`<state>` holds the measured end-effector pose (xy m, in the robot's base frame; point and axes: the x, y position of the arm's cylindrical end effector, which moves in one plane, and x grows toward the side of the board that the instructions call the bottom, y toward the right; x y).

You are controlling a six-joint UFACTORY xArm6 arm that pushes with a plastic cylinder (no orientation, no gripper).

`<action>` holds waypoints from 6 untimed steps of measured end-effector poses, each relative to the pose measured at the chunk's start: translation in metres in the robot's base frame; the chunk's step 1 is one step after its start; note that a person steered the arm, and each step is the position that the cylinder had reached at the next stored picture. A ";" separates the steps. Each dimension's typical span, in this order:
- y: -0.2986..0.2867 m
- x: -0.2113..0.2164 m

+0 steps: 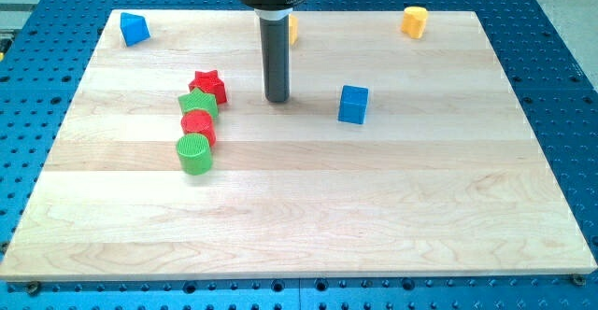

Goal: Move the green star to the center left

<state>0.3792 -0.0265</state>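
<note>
The green star (198, 103) lies on the wooden board (299, 217) at the view's centre left, in a tight column of blocks. A red star (208, 85) touches it above. A red block (198, 124) touches it below, and a green cylinder (194, 154) sits under that. My tip (277, 99) is down on the board, to the right of the green star and apart from it by about a block's width.
A blue cube (353, 105) stands to the right of my tip. A blue block (135, 28) is at the top left. A yellow block (414, 21) is at the top right. Another yellow block (292, 30) shows partly behind the rod.
</note>
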 end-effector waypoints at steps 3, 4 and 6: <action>-0.050 0.017; -0.081 0.045; -0.186 0.047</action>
